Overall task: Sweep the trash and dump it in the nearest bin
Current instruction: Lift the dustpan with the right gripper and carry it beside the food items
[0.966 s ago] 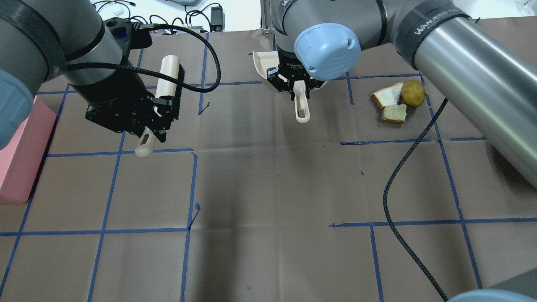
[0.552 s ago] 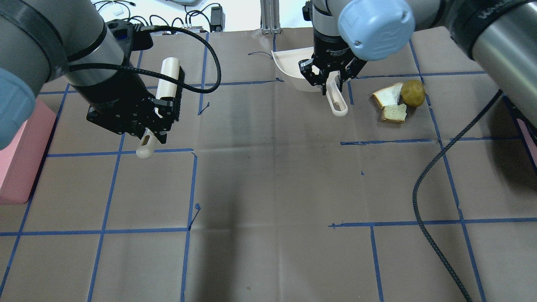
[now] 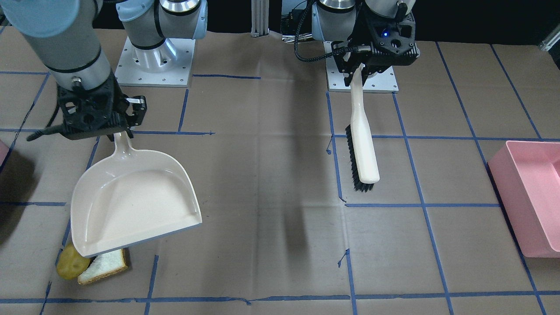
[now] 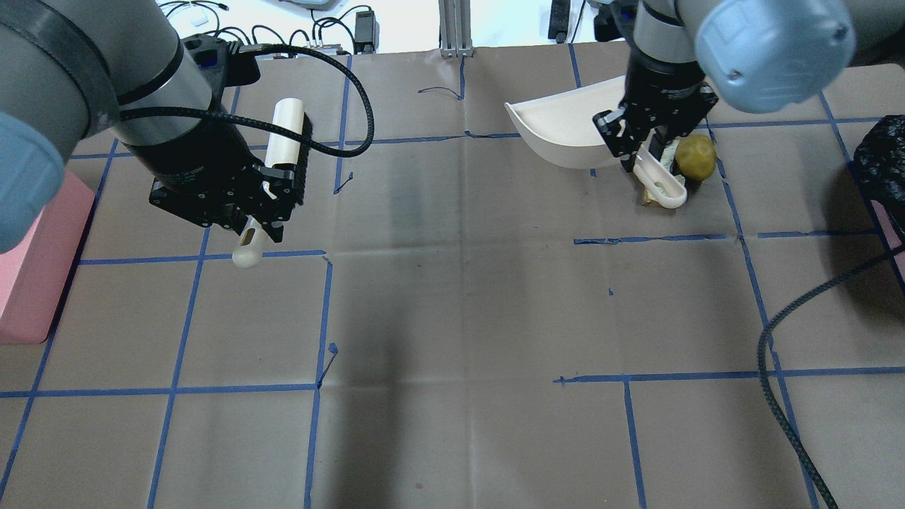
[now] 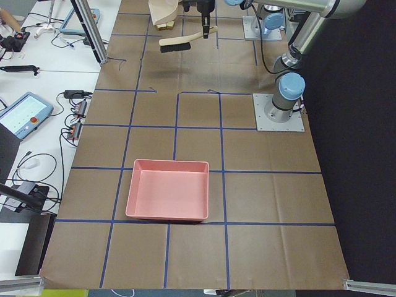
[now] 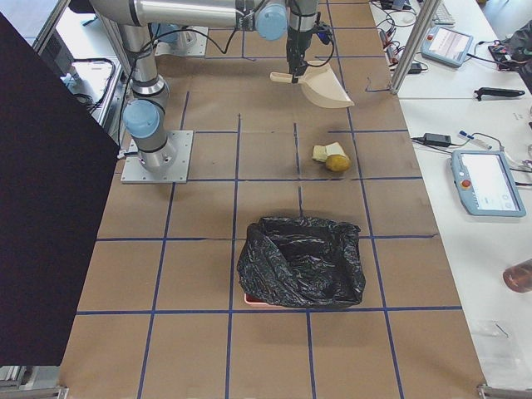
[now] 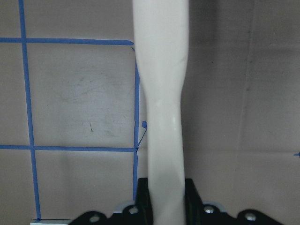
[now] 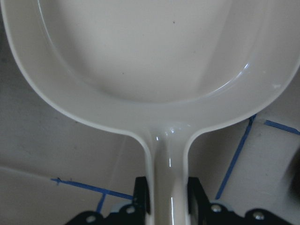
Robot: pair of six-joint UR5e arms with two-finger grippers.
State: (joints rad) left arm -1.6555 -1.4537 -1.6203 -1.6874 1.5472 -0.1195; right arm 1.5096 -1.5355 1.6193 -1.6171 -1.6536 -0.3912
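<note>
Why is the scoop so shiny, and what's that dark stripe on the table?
Right wrist view: light glints off the glossy dustpan, brightest where its handle joins the pan. Front-facing view: the stripe down the table is a soft-edged shadow. Overhead view: the same shadow shows, fainter.

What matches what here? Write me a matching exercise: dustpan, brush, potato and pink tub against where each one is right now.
1 dustpan
2 brush
3 potato
4 pink tub

A held in the left gripper
B empty, on the robot's left side of the table
C held in the right gripper
D lying beside a bread slice

Pairs: 1-C, 2-A, 3-D, 4-B
</note>
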